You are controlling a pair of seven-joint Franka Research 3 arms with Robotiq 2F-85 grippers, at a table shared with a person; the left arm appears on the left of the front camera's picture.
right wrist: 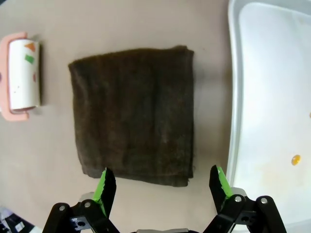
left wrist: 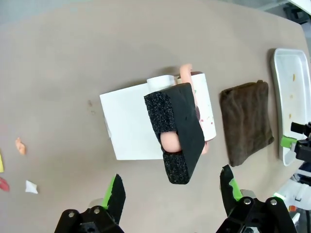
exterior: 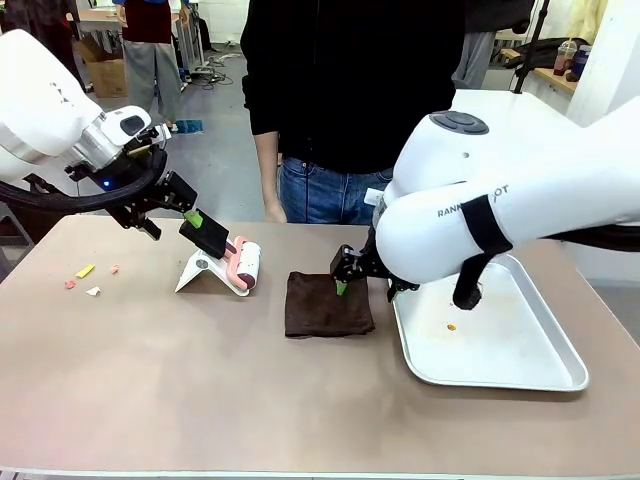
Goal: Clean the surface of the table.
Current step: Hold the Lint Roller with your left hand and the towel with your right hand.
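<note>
The taupe table (exterior: 200, 390) carries a pink lint roller (exterior: 245, 264) with a white roll and a black foam handle (exterior: 213, 238), leaning on a white stand (exterior: 195, 272). My left gripper (exterior: 187, 215) hovers open just in front of the handle. In the left wrist view the handle (left wrist: 177, 131) points toward the open left gripper (left wrist: 172, 194) without touching its fingers. A dark brown cloth (exterior: 328, 303) lies folded at mid-table. My right gripper (exterior: 345, 276) hangs open over the cloth's near edge. In the right wrist view the cloth (right wrist: 133, 114) lies below the open right gripper (right wrist: 163, 187).
Small coloured paper scraps (exterior: 85, 271) lie at the table's left (left wrist: 19, 145). A white tray (exterior: 560, 380) sits at the right with an orange crumb (right wrist: 295, 159) in it. A person in a black top (exterior: 350, 80) stands at the far edge.
</note>
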